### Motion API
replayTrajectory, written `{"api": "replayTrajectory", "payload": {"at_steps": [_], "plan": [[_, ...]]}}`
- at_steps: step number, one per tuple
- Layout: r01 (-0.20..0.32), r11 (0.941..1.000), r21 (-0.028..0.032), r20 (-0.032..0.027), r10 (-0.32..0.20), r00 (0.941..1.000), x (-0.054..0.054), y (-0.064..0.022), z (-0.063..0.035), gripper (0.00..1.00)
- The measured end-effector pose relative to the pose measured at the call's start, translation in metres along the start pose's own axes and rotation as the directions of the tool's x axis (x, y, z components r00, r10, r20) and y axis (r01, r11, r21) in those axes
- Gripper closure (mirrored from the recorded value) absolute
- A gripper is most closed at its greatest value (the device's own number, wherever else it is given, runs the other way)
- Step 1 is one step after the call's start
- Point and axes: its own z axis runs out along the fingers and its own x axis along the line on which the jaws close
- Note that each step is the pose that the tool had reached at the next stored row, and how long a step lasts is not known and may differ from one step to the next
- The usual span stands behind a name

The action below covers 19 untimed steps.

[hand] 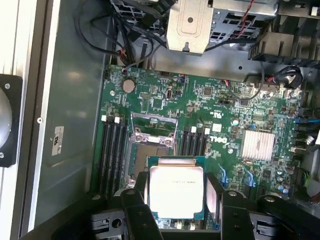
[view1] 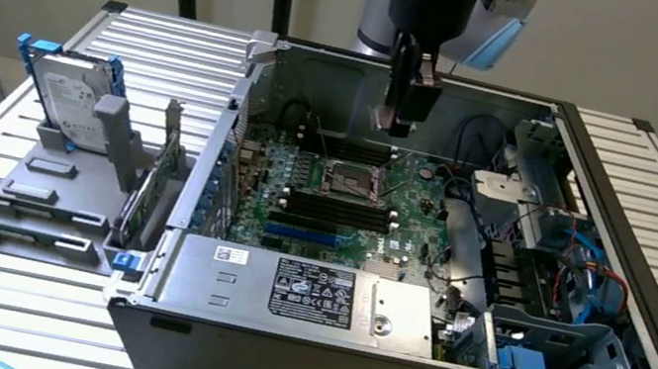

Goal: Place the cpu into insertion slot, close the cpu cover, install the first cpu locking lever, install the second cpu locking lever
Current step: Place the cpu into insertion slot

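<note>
Your gripper's [hand: 176, 200] fingers [hand: 134, 207] grasp the cpu [hand: 176, 192] by two opposite edges. That likely keeps it flat above the insertion slot [view1: 353, 184] mid-motherboard [hand: 220, 100]. The cpu cover [hand: 154, 131] stands swung open, leaving the socket bare.

White letters reading DELL stand printed on the green circuit board [hand: 216, 138], between the black memory slots [hand: 195, 142] and the finned silvery heat sink [hand: 258, 145]. In the exterior view, at six o'clock from the dark square insertion slot [view1: 350, 180], the grey metal power supply box [view1: 220, 277] bears a black-and-white label [view1: 314, 292], its print too small to read.
</note>
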Motion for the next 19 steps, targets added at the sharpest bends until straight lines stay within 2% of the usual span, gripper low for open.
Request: {"api": "replayTrajectory", "payload": {"at_steps": [10,19], "plan": [[-0.039,0.9992,0.0097,0.0017,0.039,0.9992,0.007,-0.0061,0.0068,0.46],[-0.087,0.996,0.0167,0.0043,0.087,0.9962,0.011,-0.0084,0.013,0.46]]}}
